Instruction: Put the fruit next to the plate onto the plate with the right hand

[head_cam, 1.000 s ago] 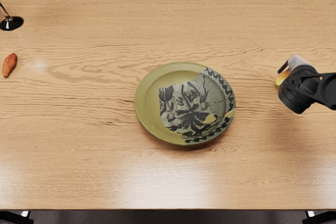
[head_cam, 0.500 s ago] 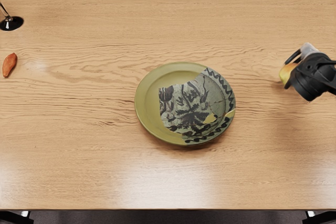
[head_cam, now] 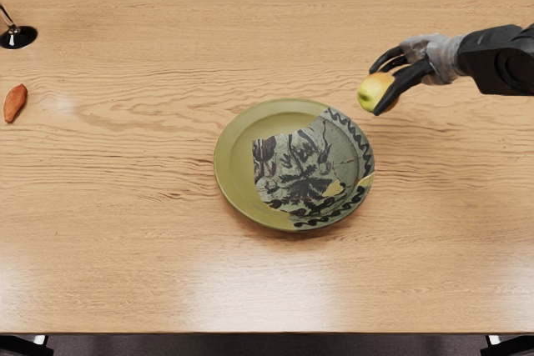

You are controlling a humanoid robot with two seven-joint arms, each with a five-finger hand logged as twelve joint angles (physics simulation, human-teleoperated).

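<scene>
my right robot hand (head_cam: 415, 60) comes in from the 3 o'clock edge, its fingers curled around a small yellow-green fruit (head_cam: 373, 91). the grip is out at the fingertips, so the fruit leads the hand toward the plate (head_cam: 238, 152). i judge it is lifted off the table (head_cam: 125, 231), though this slanted view does not settle the height. the fruit sits just outside the plate's rim, at about 1 o'clock from its centre, and is not over it yet. the plate lies flat mid-table, patterned half nearest the hand. next i'd carry toward 7 o'clock, lower, then let go. a small orange thing (head_cam: 14, 102) lies at the 9 o'clock edge, well apart from the plate, so i take it for a distractor.
</scene>
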